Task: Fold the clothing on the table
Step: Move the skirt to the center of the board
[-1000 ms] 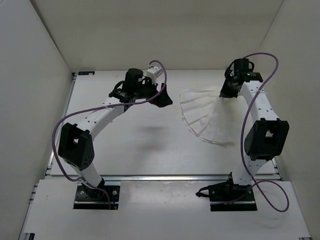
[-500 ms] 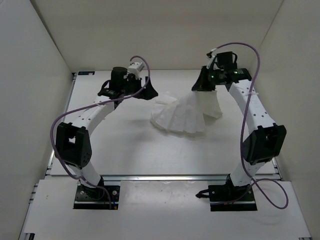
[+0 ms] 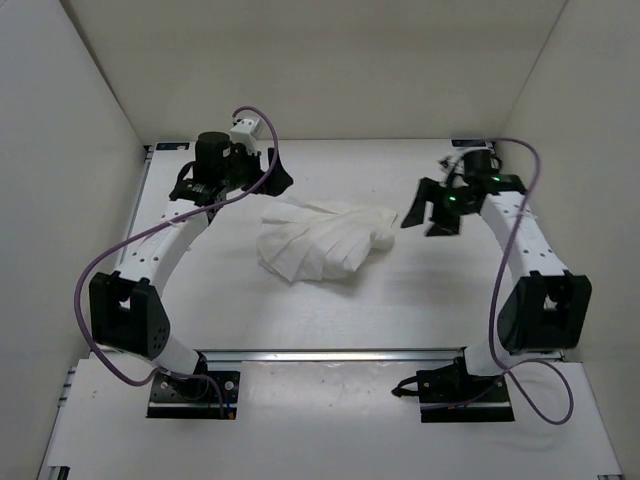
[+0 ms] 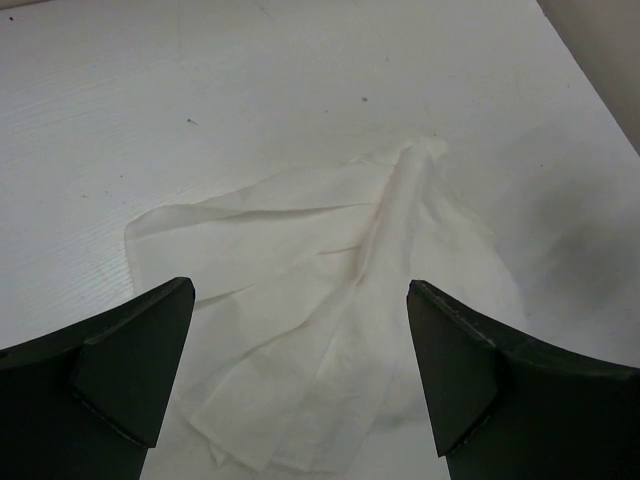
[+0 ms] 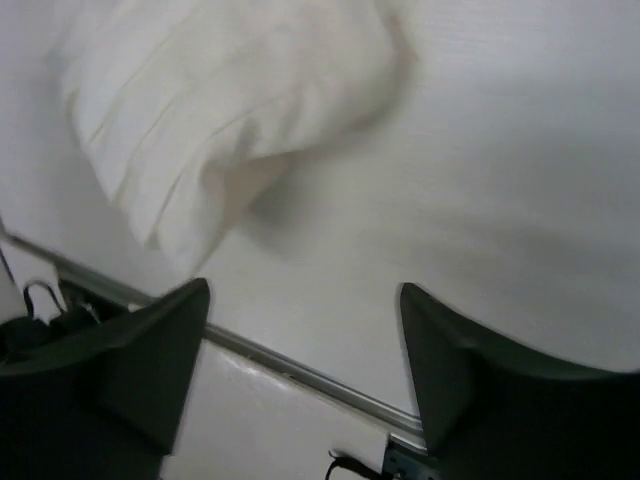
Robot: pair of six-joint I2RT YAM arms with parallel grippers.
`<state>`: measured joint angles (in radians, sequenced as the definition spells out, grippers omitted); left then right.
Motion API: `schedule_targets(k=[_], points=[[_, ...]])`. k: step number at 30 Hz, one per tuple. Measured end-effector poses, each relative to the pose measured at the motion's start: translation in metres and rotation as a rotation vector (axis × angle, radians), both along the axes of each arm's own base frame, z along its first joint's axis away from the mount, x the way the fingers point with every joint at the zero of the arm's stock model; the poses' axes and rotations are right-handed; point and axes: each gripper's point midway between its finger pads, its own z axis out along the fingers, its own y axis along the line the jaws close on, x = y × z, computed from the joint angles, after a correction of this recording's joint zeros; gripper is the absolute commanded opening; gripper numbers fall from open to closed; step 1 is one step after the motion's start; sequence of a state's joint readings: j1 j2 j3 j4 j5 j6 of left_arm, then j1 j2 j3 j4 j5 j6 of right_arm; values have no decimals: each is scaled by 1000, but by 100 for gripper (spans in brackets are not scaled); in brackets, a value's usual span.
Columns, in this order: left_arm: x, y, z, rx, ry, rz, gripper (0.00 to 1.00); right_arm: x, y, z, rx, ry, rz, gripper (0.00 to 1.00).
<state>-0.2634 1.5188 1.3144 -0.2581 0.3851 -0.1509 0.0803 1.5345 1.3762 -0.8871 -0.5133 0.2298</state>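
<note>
Dropped clothing lies between left fingers and right fingers.

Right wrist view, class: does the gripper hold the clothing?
No, the right gripper is open and empty; the clothing lies on the table beyond its fingers.

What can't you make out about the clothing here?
Top view: clothing lower layers, hidden under its own folds.
Left wrist view: clothing's near edge, partly behind the left gripper.
Right wrist view: pleats and edge, motion-blurred beyond the right gripper.
</note>
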Motion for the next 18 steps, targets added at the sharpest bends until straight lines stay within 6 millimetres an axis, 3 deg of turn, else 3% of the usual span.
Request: schedule_targets(k=[2, 4, 8, 13, 18], points=[[-2, -3, -4, 14, 4, -14, 99, -13, -55, -12, -50, 43, -167, 96], [-4, -7, -9, 33, 8, -32, 99, -23, -84, -10, -107, 36, -259, 100], [-7, -25, -29, 134, 18, -90, 97, -29, -68, 2, -152, -20, -199, 99], [-9, -61, -70, 262, 54, -167, 93, -24, -53, -21, -211, 39, -147, 99], [12, -63, -104, 328, 111, -141, 95, -12, -42, -32, -255, 36, -139, 97]])
